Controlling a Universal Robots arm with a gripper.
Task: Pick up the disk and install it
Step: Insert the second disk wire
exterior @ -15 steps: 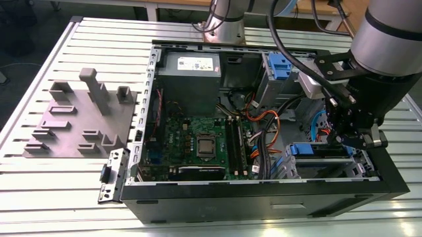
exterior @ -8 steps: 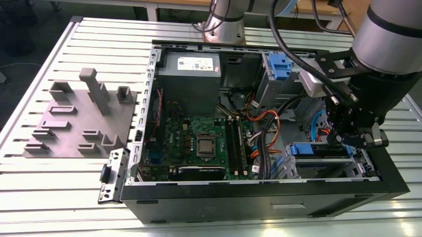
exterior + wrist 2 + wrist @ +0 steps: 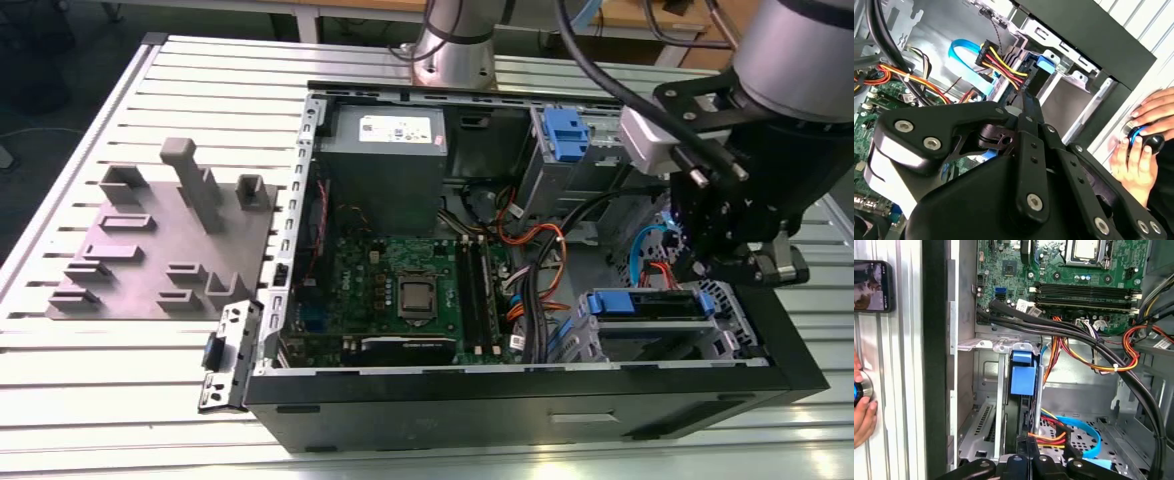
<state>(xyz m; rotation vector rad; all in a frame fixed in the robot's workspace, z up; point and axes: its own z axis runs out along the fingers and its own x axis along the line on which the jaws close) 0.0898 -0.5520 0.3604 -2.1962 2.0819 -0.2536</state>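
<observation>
**Exterior view: disk stands in the drive cage of the open computer, gripper poised above it**

Framed by its blue plastic bracket, the flat dark metal disk (image 3: pixel 647 303) sits slotted in the metal drive cage (image 3: pixel 727 345). The cage stands at the corner of the open black tower computer case (image 3: pixel 534 405), on the exterior view's right. In the first wrist view the disk (image 3: pixel 1023 377) stands on edge between the cage's grey walls, blue bracket uppermost.

The arm's black gripper (image 3: pixel 1026 102) hangs directly over the cage. In the second wrist view its fingers (image 3: pixel 1029 115) are drawn together to a narrow point. Nothing shows between them, and the tip lies just beside the disk's bracket end. Whether it touches the disk cannot be told.

A bundle of red, yellow and black power wires (image 3: pixel 999 57) and a flat light-blue data cable (image 3: pixel 966 50) run close by the cage. Farther in lies the green motherboard (image 3: pixel 400 290). Beyond it stands the grey power-supply box (image 3: pixel 384 165).

The case lies on its side on a slatted aluminium table (image 3: pixel 134 400), with a grey moulded fixture plate (image 3: pixel 160 240) beside it. At the table's edge a person's hand (image 3: pixel 1139 150) rests on a round control lit blue (image 3: pixel 1136 134). A dark smartphone (image 3: pixel 871 285) lies nearby.
</observation>
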